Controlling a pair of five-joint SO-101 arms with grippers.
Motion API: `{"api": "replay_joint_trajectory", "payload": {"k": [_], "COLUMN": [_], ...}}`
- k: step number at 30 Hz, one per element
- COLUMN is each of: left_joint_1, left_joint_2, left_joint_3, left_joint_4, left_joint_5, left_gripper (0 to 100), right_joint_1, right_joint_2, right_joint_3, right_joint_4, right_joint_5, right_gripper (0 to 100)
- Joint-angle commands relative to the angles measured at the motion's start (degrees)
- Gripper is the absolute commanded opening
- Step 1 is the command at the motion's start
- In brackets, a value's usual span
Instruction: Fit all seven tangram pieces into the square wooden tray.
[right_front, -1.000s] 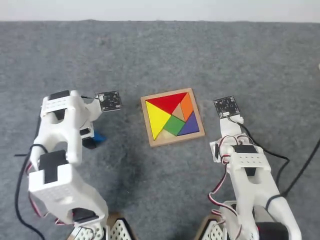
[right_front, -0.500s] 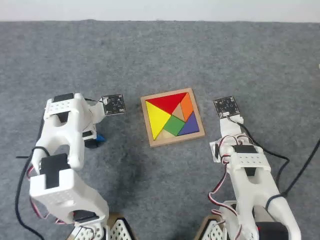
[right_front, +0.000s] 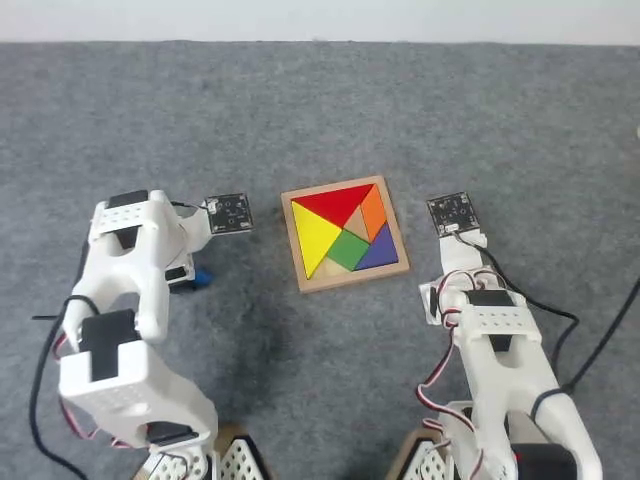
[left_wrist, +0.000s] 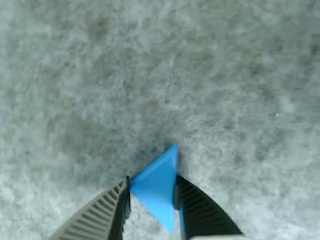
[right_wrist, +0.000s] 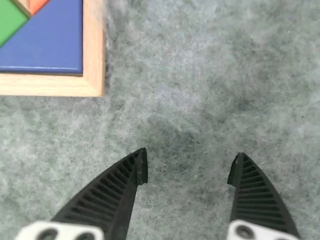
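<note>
Left gripper (left_wrist: 151, 182): pinches your small blue wooden triangle (left_wrist: 160, 189).
Square wooden tray (right_front: 355, 279): lies to its right.
Right gripper (right_wrist: 189, 167): spread.

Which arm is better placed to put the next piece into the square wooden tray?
Left. Its jaws are shut on the small blue triangular piece, ready to carry to the square wooden tray. The right arm's jaws are open, holding nothing.
</note>
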Motion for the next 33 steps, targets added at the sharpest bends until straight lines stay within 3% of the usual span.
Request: {"api": "replay_joint_trajectory", "payload": {"k": [1,9,13,21,24,33], "left_joint_1": [1.7,4.5,9.8,33.3,39.0,41.8], "left_joint_2": [-0.9,-0.9,-0.8,-0.3,-0.2,9.2], "left_joint_3": [-3.6,-20.6,-25.5,-25.5,-24.6,-19.9], "left_joint_4": [1.1,16.5,20.7,19.2,16.2,7.1], "left_joint_5": [1.4,6.5,12.4,38.5,45.4,48.7], "left_gripper": [7,7,7,7,7,7], "right_joint_1": [-0.4,-0.4,-0.4,-0.4,-0.3,-0.3], "right_joint_2": [-2.3,-2.3,-2.3,-2.3,-2.3,-2.3], "right_joint_3": [-0.3,-0.3,-0.3,-0.3,-0.3,-0.3], "right_joint_4": [-1.2,-1.2,-1.2,-1.2,-1.2,-1.1], "right_joint_5": [0.6,0.6,0.6,0.6,0.6,0.6], "right_gripper": [26.6,26.6,26.6,26.6,26.6,26.6]}}
